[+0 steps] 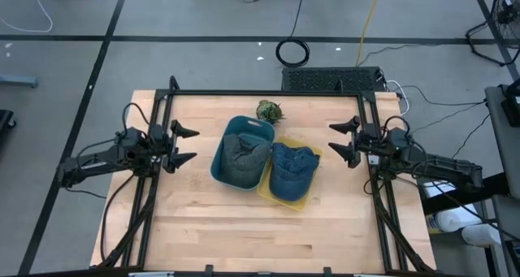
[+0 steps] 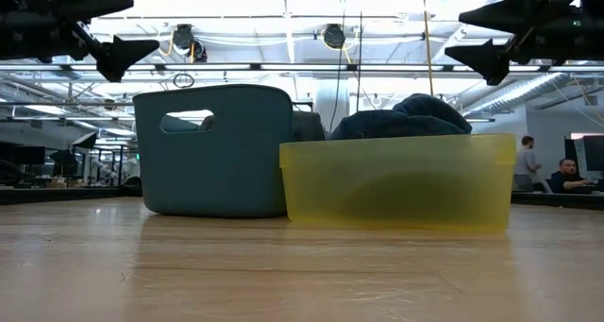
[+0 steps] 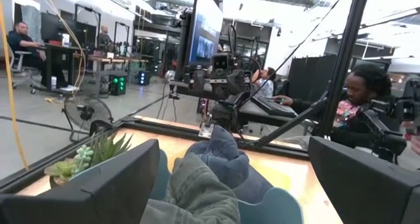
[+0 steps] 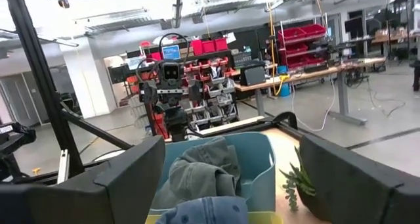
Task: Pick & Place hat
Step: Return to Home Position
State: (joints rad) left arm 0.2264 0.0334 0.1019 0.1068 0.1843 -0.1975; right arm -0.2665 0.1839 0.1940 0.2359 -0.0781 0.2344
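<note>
Cap [image 1: 241, 159] in blue bin [image 1: 248, 124], perhaps a succulent [image 1: 269, 110] beside

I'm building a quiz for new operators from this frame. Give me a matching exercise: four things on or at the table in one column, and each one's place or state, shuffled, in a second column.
Things:
1. blue bin
2. yellow bin
3. plant
4. left gripper

Places or states:
A. open, at the left side of the table, facing the right gripper
B. holds a blue cap
C. on the table, outside both bins
D. holds a dark grey cap

Pairs: 1-D, 2-B, 3-C, 4-A.
</note>
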